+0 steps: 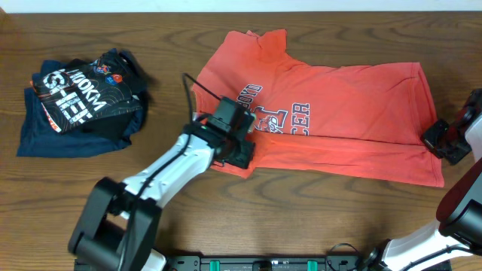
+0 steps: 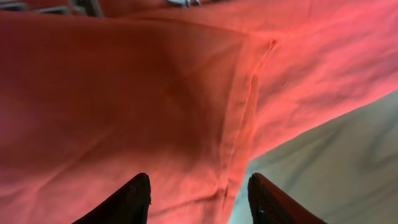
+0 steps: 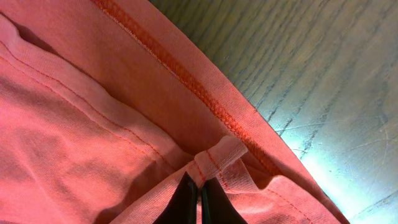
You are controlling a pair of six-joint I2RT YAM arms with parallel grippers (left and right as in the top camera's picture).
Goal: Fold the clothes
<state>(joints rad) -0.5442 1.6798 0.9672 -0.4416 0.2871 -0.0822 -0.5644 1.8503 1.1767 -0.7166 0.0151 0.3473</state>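
Observation:
The clothes, a coral-red shirt [image 1: 339, 113] with a dark-and-white chest logo, lie spread across the middle and right of the wooden table [image 1: 316, 218]. My left gripper [image 1: 239, 153] hangs over the shirt's lower left edge. In the left wrist view the left gripper [image 2: 199, 180] is open, its dark fingers apart above the red fabric [image 2: 124, 93] and a seam, holding nothing. My right gripper [image 1: 440, 143] is at the shirt's right edge. The right wrist view shows the right gripper [image 3: 200, 182] shut on a small fold of the stitched hem [image 3: 217, 155].
A pile of navy and black garments with white lettering [image 1: 83, 102] lies at the left of the table. Bare wood shows along the front edge and to the right of the shirt [image 3: 336, 93].

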